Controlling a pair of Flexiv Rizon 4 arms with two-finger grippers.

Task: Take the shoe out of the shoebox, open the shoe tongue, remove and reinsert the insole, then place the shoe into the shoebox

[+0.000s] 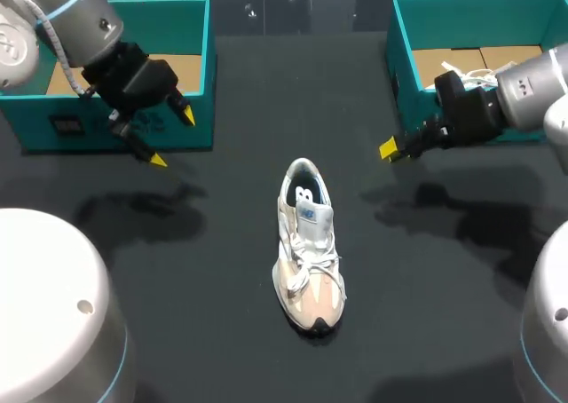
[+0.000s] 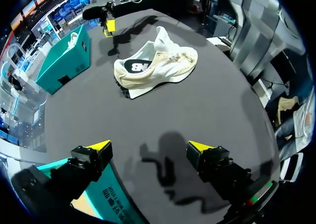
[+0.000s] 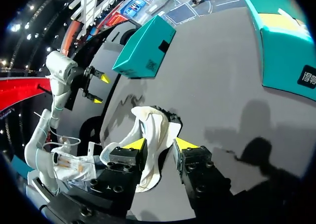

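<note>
Our left gripper (image 1: 172, 138): fingers spread wide with nothing between them, held above the table (image 1: 213, 270) just in front of the left shoebox (image 1: 191, 75). Our right gripper (image 1: 390, 149): fingers a little apart and gripping nothing, beside the near corner of the right shoebox (image 1: 401, 61). Shoe (image 1: 309, 243): one, beige and white, upright on its sole at the table's middle, outside both boxes and well apart from both grippers. Its long axis runs near-to-far in the head view, toe toward us, heel toward the far edge.
</note>
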